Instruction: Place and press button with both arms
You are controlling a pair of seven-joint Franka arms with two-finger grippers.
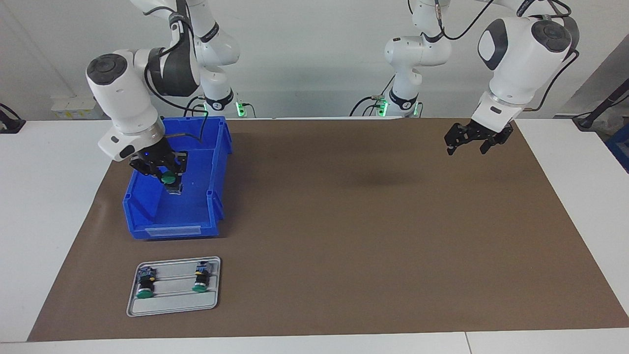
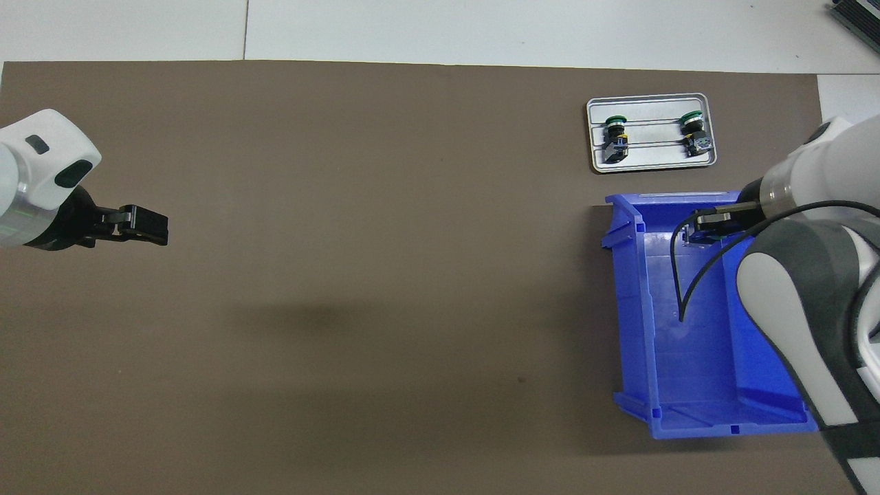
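Observation:
My right gripper (image 1: 167, 178) is shut on a button (image 1: 170, 179) with a round green cap and holds it above the blue bin (image 1: 217, 162). In the overhead view the right gripper (image 2: 711, 223) covers most of that button. Two more green-capped buttons (image 1: 144, 285) (image 1: 201, 280) lie on a grey tray (image 1: 172, 305), which is farther from the robots than the bin. They also show in the overhead view (image 2: 614, 130) (image 2: 693, 128). My left gripper (image 1: 467, 146) (image 2: 144, 227) is open and empty, up over the brown mat at the left arm's end.
The blue bin (image 2: 622, 309) and the grey tray (image 2: 653, 157) stand at the right arm's end of the brown mat (image 1: 344, 221). White table surface (image 1: 49, 196) borders the mat. A black cable loops along the right arm, above the bin.

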